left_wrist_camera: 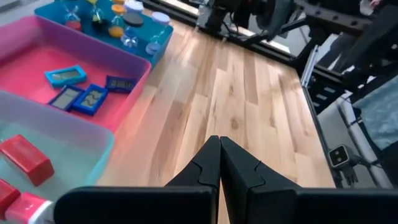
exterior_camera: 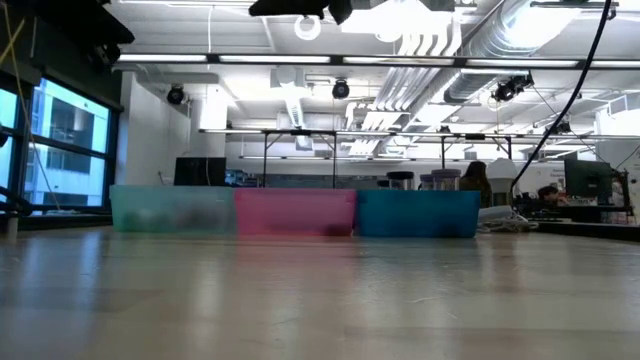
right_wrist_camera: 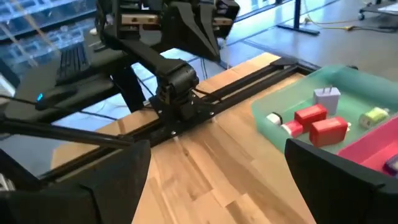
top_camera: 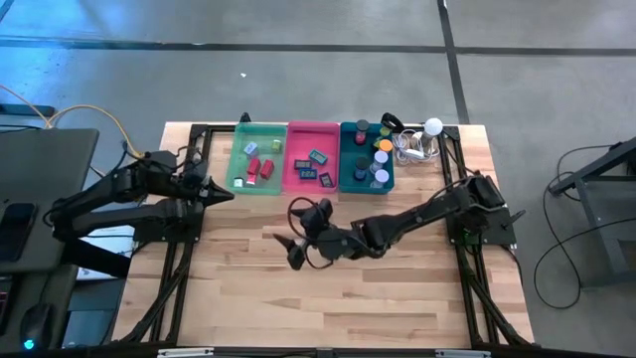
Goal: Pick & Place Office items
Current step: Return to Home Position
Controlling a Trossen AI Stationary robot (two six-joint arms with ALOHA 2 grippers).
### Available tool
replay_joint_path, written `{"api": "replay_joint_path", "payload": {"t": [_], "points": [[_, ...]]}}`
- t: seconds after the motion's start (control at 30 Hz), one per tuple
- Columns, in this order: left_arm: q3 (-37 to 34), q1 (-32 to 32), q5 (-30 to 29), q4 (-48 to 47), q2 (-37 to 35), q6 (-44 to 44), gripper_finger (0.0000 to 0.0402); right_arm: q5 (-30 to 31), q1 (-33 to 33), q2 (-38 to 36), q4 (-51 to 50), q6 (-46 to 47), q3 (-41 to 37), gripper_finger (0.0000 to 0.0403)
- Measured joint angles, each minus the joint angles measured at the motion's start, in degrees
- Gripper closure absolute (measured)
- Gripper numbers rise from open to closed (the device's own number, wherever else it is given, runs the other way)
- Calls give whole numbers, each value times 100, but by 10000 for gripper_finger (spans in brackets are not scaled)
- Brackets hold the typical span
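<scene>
Three trays stand side by side at the table's far edge: green (top_camera: 256,159), pink (top_camera: 312,159) and teal (top_camera: 366,159). Red blocks (left_wrist_camera: 25,158) lie in the green tray, small blue digital timers in the pink one, and small cylinders (top_camera: 378,159) in the teal one. My left gripper (top_camera: 224,194) is shut and holds nothing, just left of the green tray's near corner. My right gripper (top_camera: 295,234) hangs open over the bare wood in front of the pink tray, with nothing between its fingers (right_wrist_camera: 124,168).
A white ball with cables (top_camera: 425,139) lies right of the teal tray at the far right corner. Black arm frames (top_camera: 189,249) run along both side edges. Bare wood (top_camera: 328,298) fills the table's near half. A person (exterior_camera: 478,180) shows in the room behind.
</scene>
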Motion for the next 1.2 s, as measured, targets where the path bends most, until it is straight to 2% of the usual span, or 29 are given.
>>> {"api": "replay_joint_path", "payload": {"t": [0.13, 0.23, 0.33, 0.5, 0.57, 0.73, 0.9, 1.1, 1.2], "points": [[-242, -128, -5, 302, 0, -93, 401, -611, -196, 0, 0, -274, 0, 55], [-369, -245, -83, 578, 0, -151, 401, -944, -314, 0, 4, -316, 0, 96], [-445, -369, -277, 886, 2, -122, 401, -1096, -354, -1, 0, -579, 0, 173], [-473, -562, -468, 1251, 2, 15, 401, -1101, -336, -217, -99, -995, 2, 351], [-473, -614, -466, 1334, 2, 20, 401, -1090, -265, -410, -450, -1173, -2, 386], [-475, -726, -619, 1348, 2, 285, 401, -971, -13, -1114, -1548, -993, 2, 399], [-483, -839, -1225, 1355, 2, 461, 401, 87, 475, -1940, -2759, -943, 2, 400], [-675, -968, -915, 2131, 2, 489, 401, 1140, 1287, -2772, -4020, -709, -53, 399], [-844, -1052, -931, 2462, 2, 648, 401, 1611, 1673, -3232, -4148, -678, -615, 399]]}}
